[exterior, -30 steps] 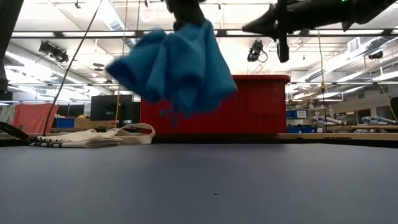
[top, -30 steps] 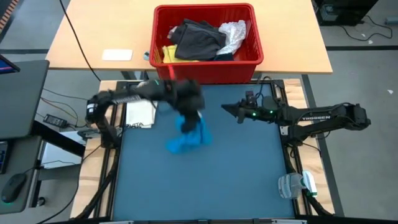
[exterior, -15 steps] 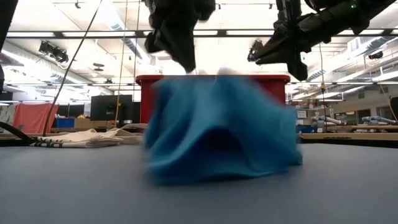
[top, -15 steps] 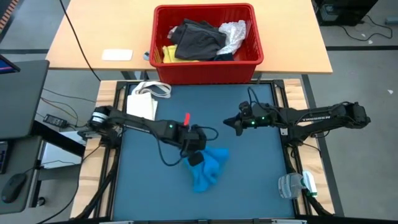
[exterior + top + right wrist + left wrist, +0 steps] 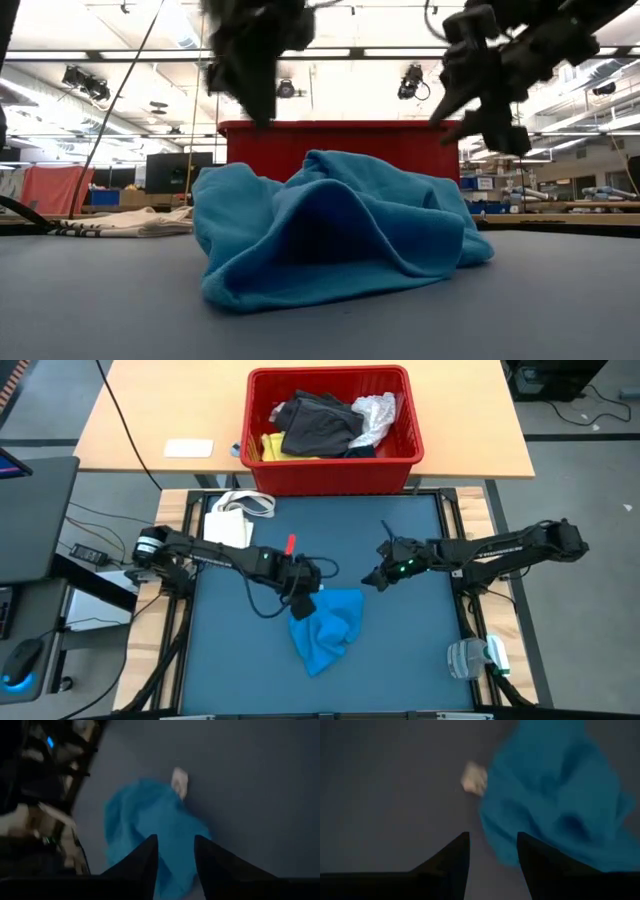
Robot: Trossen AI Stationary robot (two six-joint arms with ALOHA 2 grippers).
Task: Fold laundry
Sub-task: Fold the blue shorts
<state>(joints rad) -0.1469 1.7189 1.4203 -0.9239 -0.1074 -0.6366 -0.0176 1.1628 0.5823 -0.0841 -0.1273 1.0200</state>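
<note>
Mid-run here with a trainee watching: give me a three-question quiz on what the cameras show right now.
1. True or false: the blue garment lies crumpled on the mat.
2. What does the left gripper hold? A) the garment B) nothing C) a bag
3. Which container holds the other laundry?

Key: 1. True. 2. B: its fingers are open above the mat, beside the cloth. 3. The red basket. The right gripper, also open, hovers near the garment.

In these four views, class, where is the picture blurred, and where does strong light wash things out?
Left wrist view: the bright blue garment is smeared by motion. Right wrist view: soft too. Low view: both grippers, left gripper and right gripper, show as dark silhouettes against bright ceiling lights. High view: evenly lit and sharp.
</note>
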